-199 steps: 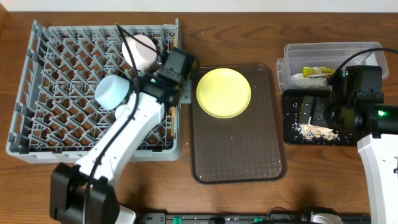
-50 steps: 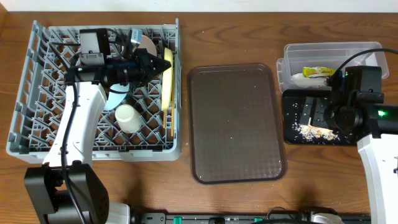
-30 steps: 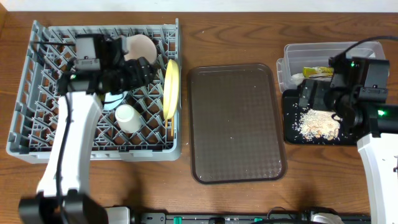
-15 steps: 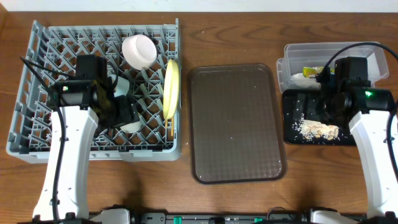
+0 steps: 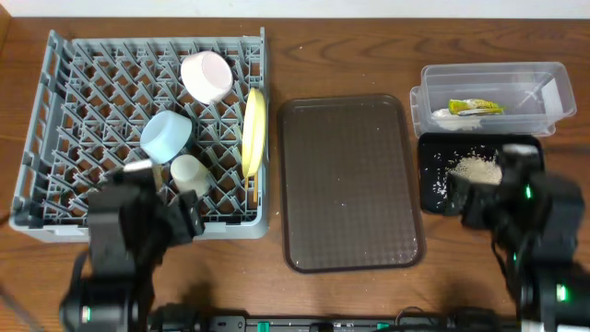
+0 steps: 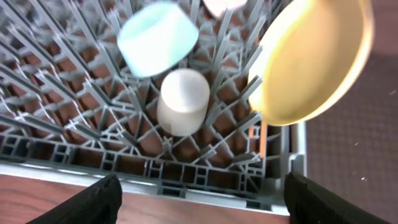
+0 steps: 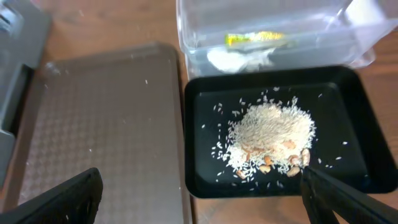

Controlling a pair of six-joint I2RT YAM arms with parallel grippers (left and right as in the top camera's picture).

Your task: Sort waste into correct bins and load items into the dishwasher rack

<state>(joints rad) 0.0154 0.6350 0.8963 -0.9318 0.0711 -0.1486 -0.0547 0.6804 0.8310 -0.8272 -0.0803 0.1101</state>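
Observation:
The grey dishwasher rack point(image 5: 64, 198) holds a pinkish-white bowl point(image 5: 206, 76), a light-blue bowl point(image 5: 166, 136), a small white cup point(image 5: 189, 173) and the pale-yellow plate point(image 5: 253, 129) standing on edge. A thin orange-brown strip under the plate point(image 6: 259, 134) may be the chopsticks. The clear tub point(image 5: 535, 78) holds the green-and-yellow wrapper point(image 5: 475, 107) and white paper point(image 5: 445, 115). Beige crumbs point(image 5: 475, 168) lie in the black tray point(image 5: 433, 198). My left gripper point(image 6: 202, 205) is open and empty over the rack's near edge. My right gripper point(image 7: 202, 202) is open and empty near the black tray's front.
A large brown serving tray point(image 5: 350, 180) lies between the rack and the bins, bare except for a few specks. Both arms sit low at the table's near edge, the left arm point(image 5: 129, 244) and the right arm point(image 5: 539, 221).
Both arms have drawn back toward the table's near edge, the left still over the rack's near edge, the right still over part of the black tray. The crumb pile is still partly hidden from overhead.

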